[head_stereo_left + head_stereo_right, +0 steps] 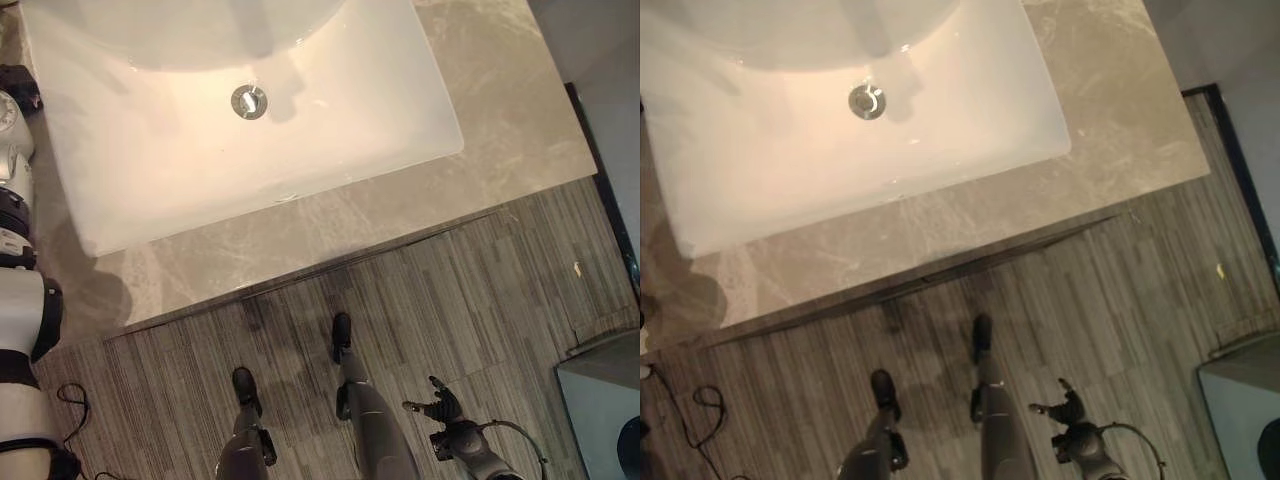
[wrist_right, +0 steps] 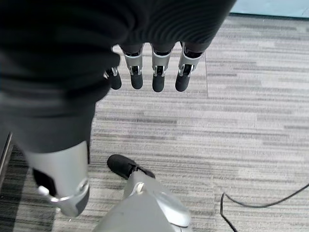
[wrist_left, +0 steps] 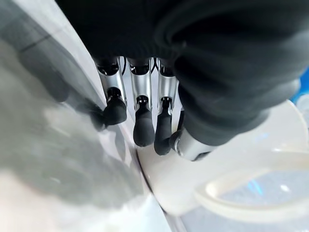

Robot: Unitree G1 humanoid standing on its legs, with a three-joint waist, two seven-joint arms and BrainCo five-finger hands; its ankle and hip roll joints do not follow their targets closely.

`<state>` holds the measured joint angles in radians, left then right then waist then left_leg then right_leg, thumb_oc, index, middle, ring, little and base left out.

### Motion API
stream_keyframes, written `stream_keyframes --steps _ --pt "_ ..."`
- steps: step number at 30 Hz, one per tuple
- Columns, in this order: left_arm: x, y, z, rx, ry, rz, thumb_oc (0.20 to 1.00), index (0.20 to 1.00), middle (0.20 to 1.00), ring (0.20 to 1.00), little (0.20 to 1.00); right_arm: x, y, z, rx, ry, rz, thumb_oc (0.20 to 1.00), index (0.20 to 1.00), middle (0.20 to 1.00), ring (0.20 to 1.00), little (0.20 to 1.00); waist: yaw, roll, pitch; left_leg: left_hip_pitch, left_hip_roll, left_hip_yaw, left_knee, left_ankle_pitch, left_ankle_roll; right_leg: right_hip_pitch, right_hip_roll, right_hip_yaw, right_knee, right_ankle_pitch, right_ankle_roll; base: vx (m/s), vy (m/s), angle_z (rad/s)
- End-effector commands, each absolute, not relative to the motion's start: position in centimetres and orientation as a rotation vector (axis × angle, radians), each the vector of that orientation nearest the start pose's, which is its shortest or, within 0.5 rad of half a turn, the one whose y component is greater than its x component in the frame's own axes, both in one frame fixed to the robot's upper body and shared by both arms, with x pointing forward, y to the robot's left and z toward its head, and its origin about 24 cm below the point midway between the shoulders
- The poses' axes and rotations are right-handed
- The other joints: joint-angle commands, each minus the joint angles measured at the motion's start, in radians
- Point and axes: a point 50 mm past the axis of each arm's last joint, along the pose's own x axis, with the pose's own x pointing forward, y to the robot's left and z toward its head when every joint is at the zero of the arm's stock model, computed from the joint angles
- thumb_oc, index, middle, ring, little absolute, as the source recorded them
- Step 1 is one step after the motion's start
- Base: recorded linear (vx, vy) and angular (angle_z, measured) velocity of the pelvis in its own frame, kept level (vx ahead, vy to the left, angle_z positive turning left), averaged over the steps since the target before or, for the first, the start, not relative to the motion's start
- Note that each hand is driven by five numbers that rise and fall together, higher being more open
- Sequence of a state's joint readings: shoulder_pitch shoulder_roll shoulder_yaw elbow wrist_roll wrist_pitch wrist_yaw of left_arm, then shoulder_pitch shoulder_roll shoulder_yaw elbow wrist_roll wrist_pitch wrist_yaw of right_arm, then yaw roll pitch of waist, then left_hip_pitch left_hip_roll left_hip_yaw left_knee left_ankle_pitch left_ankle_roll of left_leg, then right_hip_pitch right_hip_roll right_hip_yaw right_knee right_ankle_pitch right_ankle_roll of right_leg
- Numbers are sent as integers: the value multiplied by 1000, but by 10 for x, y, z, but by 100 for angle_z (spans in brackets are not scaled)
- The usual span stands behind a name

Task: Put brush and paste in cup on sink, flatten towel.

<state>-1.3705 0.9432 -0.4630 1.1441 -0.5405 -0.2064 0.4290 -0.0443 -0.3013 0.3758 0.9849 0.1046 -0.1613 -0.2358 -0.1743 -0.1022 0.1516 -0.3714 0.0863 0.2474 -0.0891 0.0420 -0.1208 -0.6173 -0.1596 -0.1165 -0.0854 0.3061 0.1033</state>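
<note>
A white rectangular sink (image 1: 330, 140) with a metal drain (image 1: 249, 102) is set in a grey marble counter (image 1: 500, 100). My left hand (image 1: 18, 88) is at the sink's left edge. In its wrist view, the fingers (image 3: 140, 111) hang relaxed above the white surface and hold nothing. Just beyond them is a white vessel with a round rim (image 3: 231, 198), possibly the cup. My right hand (image 1: 441, 407) hangs low beside the counter, above the floor. Its fingers (image 2: 157, 72) are straight and empty.
Grey striped floor (image 1: 480, 290) runs along the counter's front edge. A grey box-like object (image 1: 600, 410) stands at the lower right. A dark strip (image 1: 600, 170) borders the counter's right end.
</note>
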Motion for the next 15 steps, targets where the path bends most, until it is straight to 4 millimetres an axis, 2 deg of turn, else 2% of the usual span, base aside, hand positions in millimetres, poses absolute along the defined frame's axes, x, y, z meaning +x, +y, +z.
stream_keyframes --steps 1,6,9,10,13,15 --pt "337 345 391 310 -654 837 200 200 200 200 200 179 -238 -111 -471 703 -88 1000 1000 1000 1000 1000 -21 83 53 -98 -21 -66 2 60 33 86 -39 26 -2 -33 138 -22 12 -9" --pt "336 341 399 302 -685 857 200 200 200 200 200 180 -238 -111 -462 696 -93 1000 1000 1000 1000 1000 -22 81 52 -117 -21 -66 2 65 31 69 -41 21 -2 -27 140 -8 3 -6" --pt "338 340 389 300 -692 861 200 200 200 200 200 181 -235 -110 -459 690 -93 1000 1000 1000 1000 1000 -22 77 54 -113 -18 -68 2 66 29 78 -39 12 -2 -28 141 -5 -17 5" --pt "345 333 368 276 -701 842 200 200 200 200 200 180 -233 -112 -460 693 -96 1000 1000 1000 1000 1000 -14 67 54 -93 -17 -70 2 62 30 102 -40 4 -2 -32 139 0 0 0" --pt "347 320 339 323 -739 814 200 200 200 200 200 176 -235 -113 -461 707 -115 1000 1000 1000 1000 1000 -2 52 54 -29 -16 -76 2 46 33 170 -44 -14 -2 -48 132 51 -7 -2" --pt "343 304 316 348 -792 766 200 200 200 200 200 169 -237 -118 -474 744 -129 1000 1000 1000 1000 1000 17 39 55 34 -22 -80 2 27 41 239 -49 -26 -2 -65 129 65 6 -5"
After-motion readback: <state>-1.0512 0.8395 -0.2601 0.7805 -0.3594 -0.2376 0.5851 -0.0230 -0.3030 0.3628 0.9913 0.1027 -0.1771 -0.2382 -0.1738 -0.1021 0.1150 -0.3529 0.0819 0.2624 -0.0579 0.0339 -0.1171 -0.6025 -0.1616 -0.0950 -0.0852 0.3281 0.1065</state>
